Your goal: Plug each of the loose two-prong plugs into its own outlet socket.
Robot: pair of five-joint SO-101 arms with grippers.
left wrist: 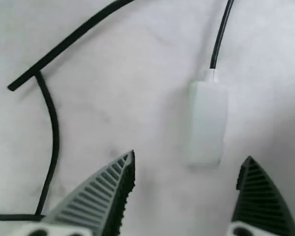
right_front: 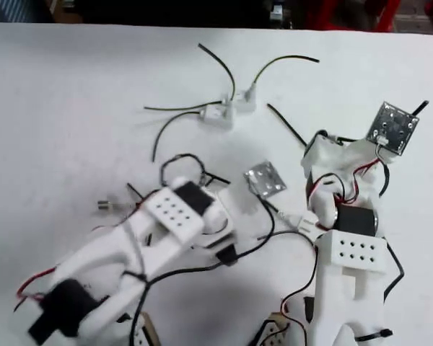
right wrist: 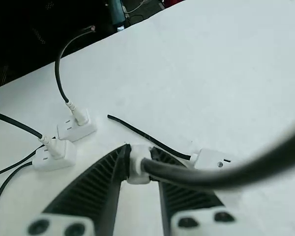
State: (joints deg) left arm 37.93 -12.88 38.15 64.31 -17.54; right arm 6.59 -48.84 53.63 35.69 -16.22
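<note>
Ribbed fingers (right wrist: 108, 182) of the right tool (right wrist: 139, 150) press together on a white plug (right wrist: 136, 169), pinching its body while its black cord (right wrist: 211, 174) trails across them over the white table (right wrist: 226, 73). Just beside the plug lies a loose white connector (right wrist: 212, 160). Farther off, one outlet socket (right wrist: 76, 125) and a second socket (right wrist: 54, 155) sit side by side, each on its own cord. The left tool (left wrist: 189, 157) hangs spread wide over a white corded block (left wrist: 206, 123) lying flat on the table, clear of both fingers.

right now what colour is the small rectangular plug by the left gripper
White plug, clearest in left wrist view.
</note>
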